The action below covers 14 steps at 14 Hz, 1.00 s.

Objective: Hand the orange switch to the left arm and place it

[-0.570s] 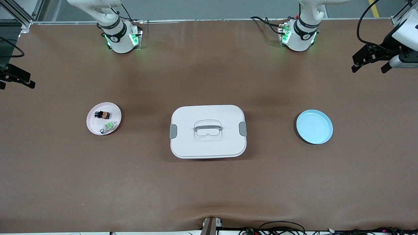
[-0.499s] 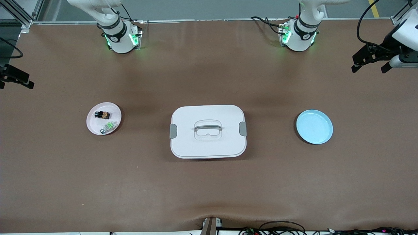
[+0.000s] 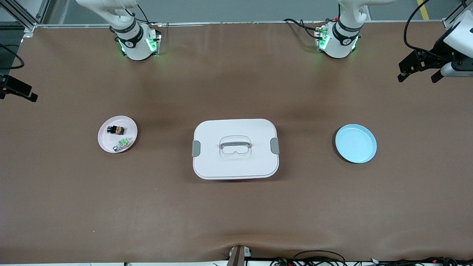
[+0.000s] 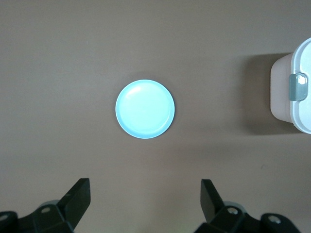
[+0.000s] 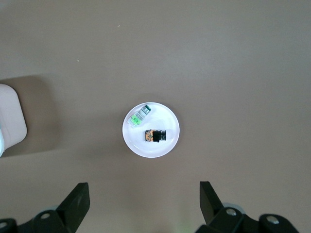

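Orange-tipped black cylindrical switch (image 3: pixel 115 129) on its white plate (image 3: pixel 107 142) could be confused with the green component (image 3: pixel 125 142) beside it; both end effectors (image 3: pixel 419 68) (image 3: pixel 16 89) hang released.

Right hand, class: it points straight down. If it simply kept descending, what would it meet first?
Probably bare table, just beside the white plate holding the orange switch. The right hand hangs open above that spot; depth is uncertain.

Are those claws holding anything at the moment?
No. The left gripper and the right gripper are both open and empty. The orange switch lies untouched on its pink plate.
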{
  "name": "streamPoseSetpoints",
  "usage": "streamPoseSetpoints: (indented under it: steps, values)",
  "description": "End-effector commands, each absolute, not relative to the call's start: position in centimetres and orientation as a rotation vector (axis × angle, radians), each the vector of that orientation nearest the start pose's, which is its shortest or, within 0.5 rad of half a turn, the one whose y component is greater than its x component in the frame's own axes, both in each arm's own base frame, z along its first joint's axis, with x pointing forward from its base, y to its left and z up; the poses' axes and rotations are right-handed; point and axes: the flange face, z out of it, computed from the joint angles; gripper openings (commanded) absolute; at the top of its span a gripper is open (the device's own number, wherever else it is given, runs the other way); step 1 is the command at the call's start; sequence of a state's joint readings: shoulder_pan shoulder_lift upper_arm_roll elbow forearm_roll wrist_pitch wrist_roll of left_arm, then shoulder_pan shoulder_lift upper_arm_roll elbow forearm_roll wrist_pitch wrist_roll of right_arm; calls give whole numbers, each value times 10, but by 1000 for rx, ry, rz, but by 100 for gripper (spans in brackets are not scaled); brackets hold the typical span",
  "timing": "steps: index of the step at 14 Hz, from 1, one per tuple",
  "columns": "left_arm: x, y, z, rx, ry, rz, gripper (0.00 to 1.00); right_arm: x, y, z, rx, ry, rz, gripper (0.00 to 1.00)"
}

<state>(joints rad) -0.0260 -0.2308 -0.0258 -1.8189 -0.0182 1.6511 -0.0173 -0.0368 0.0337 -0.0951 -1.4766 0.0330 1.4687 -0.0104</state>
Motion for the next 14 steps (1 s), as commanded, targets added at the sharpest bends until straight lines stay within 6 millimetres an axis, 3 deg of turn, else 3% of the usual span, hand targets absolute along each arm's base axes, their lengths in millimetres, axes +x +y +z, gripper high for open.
streamPoseSetpoints:
  steps: [1,9,12,14]
  values:
    - [488,-26,639,-3144,81,-96,100,549,-67,647,-3086,209,45,100]
    - [499,-27,647,-3138,88,-123,100,558,-67,645,-3103,175,-21,100]
    - [500,-27,646,-3138,89,-120,100,577,-71,610,-3147,179,71,100]
    - [501,-27,646,-3139,91,-120,100,598,-77,570,-3155,187,142,100]
